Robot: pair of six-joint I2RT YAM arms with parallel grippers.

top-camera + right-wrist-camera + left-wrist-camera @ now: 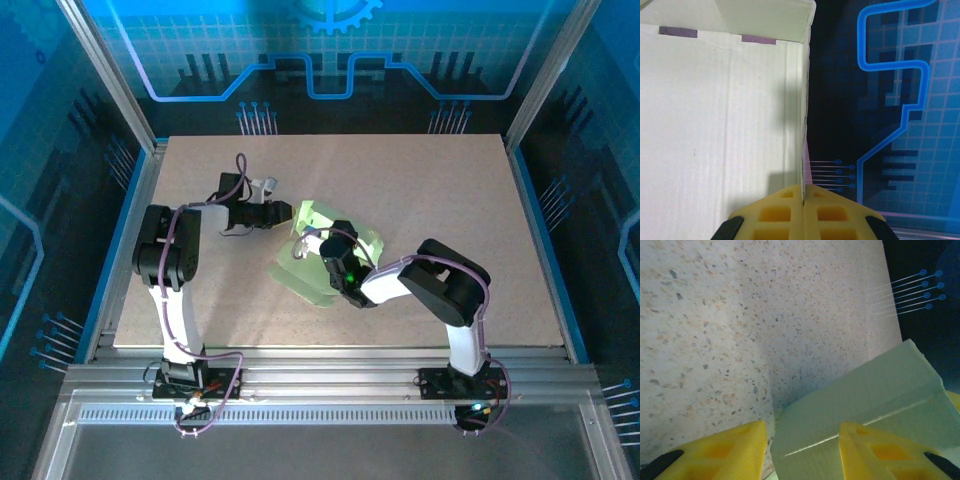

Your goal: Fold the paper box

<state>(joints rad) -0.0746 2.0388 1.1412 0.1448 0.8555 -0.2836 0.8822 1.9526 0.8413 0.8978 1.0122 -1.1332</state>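
Subject: one pale lime-green thin-card paper box (305,283), part folded, near the middle of the speckled particle-board table (450,200). One panel is seen standing up off the surface.

Right gripper (803,192): its yellow fingers are seen pressed together on a thin edge of the card. That edge runs straight away from the fingertips, and the broad pale inner face lies to its left in the right wrist view. Two dark purple strips (677,31) are noted along the far fold of that face.

Left gripper (802,426): its fingers are held part-way apart. A creased corner of the card sits in the gap between them. A sliver of table is visible between one finger and the card edge, so no grip is judged to be made there.

Key relation: from above, the box lies directly ahead of the left fingers, towards the right arm, with its far-left corner nearest them. The box's long axis cannot be read with confidence, as the right wrist covers its middle. Both arms are at the box. The right one anchors it, so the free left one is judged better placed to press the next flap.

Count: box, one; arms, two; grippers, two; purple strips, two.
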